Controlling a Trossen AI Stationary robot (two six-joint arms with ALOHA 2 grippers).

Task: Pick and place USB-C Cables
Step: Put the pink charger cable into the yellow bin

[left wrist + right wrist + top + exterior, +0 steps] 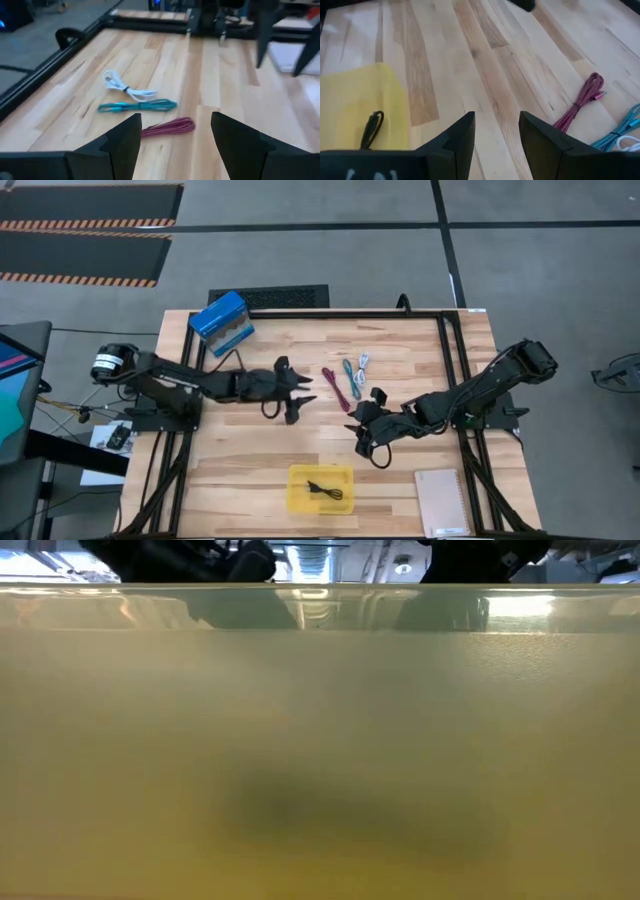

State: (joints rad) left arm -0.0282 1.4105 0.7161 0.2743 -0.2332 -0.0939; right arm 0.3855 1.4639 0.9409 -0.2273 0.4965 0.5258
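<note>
Left gripper (172, 142) jaws apart, empty, facing red cable (167, 127); right gripper (496, 135) apart, idle mid-table; black cable (326, 490) already in tray (298, 478); next: descend, straddle red cable

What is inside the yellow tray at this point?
One black cable lies coiled in the yellow tray. Nothing else shows inside; the spot under the coil is covered.

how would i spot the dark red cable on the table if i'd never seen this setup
Start at the light wooden table and look to its middle, between the two dark arms, where three thin bundled cables lie side by side. The dark red braided cable lies nearest the left gripper, with the teal braided cable next and the white cable last. It alone is red.
</note>
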